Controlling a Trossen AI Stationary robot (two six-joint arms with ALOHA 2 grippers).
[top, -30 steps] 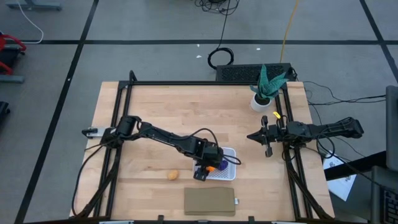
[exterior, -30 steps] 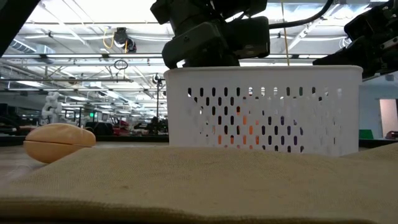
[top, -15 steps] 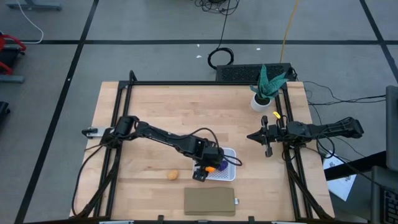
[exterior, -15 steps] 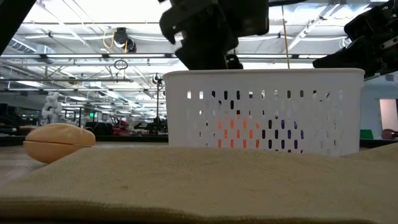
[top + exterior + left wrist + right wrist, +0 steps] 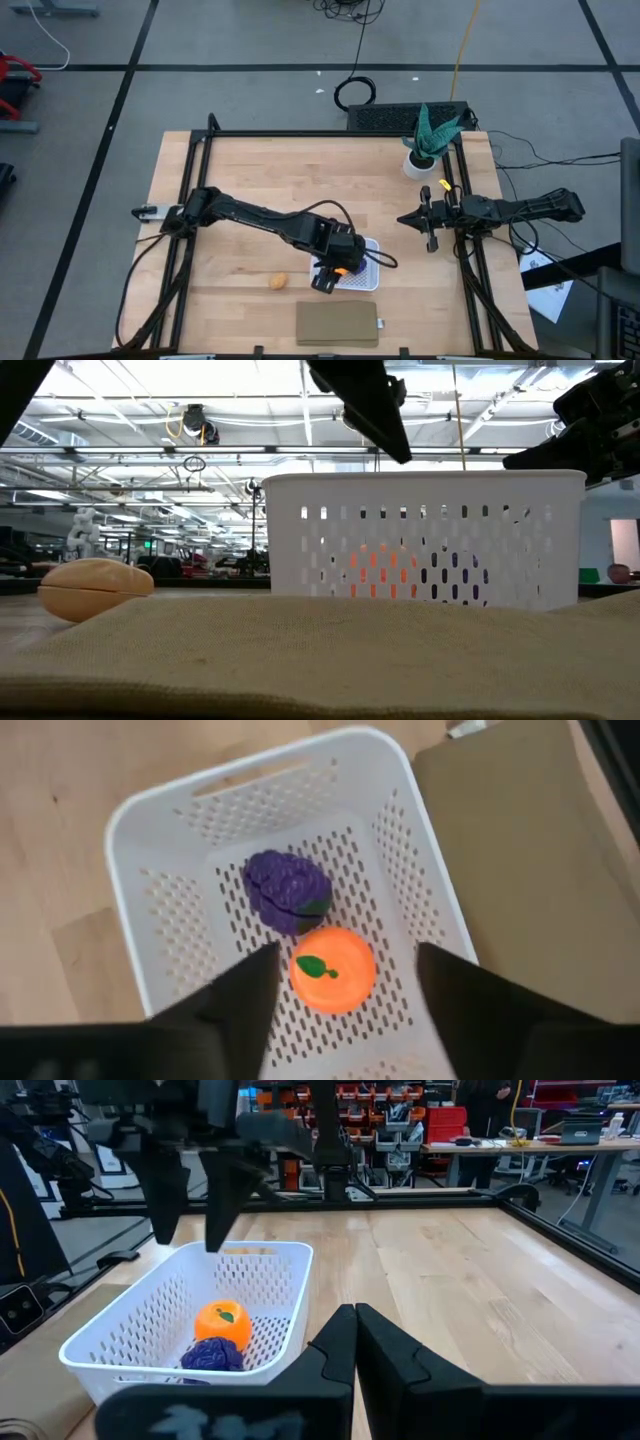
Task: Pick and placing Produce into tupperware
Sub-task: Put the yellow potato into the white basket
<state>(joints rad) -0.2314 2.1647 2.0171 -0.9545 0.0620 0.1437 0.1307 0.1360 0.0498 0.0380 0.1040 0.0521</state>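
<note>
The white tupperware [image 5: 140, 910] sits on the table near its near edge, also in the high view [image 5: 368, 280] and low view [image 5: 420, 495]. The dark purple piece [image 5: 288, 892] and the round orange [image 5: 333, 970] rest on its mesh bottom, side by side. The tan-brown oval [image 5: 277, 282] lies on the wood left of the container, also visible in the low view [image 5: 95, 588]. My left gripper [image 5: 345, 958] hovers open above the container, over the orange, and holds nothing. My right gripper [image 5: 355, 1330] waits shut at the table's right side [image 5: 425, 220].
A flat brown rectangle [image 5: 338, 323] lies at the near edge just in front of the container. A green potted plant [image 5: 425, 140] stands at the far right corner. Bare wood stretches over the table's far and left parts.
My left gripper has risen up out of the container to above its rim. The orange has settled on the container's bottom beside the purple piece and stays there.
</note>
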